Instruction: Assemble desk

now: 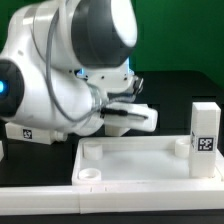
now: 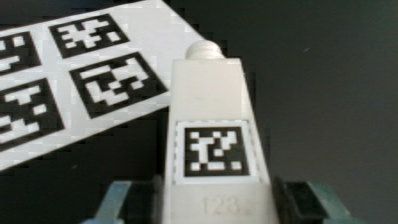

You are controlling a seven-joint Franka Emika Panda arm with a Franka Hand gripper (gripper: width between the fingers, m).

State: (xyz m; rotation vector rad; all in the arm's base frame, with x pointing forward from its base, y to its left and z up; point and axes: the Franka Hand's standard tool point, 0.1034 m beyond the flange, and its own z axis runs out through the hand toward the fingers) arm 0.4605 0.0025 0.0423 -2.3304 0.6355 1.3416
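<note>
The white desk panel (image 1: 130,160) lies flat at the front, its raised rim and a round corner socket (image 1: 90,174) showing. One tagged block leg (image 1: 205,140) stands upright at the exterior view's right. Another tagged leg (image 1: 142,118) lies behind the panel under the arm. In the wrist view this leg (image 2: 214,120) lies between my fingers (image 2: 128,200), its peg end pointing away. My gripper (image 2: 215,203) straddles its near end, and the finger pads touch it on each side. In the exterior view my gripper (image 1: 118,112) is low over the table, partly hidden by the arm.
The marker board (image 2: 71,70) lies close beside the straddled leg. The big white arm (image 1: 70,60) fills the upper left of the exterior view. The table top is black.
</note>
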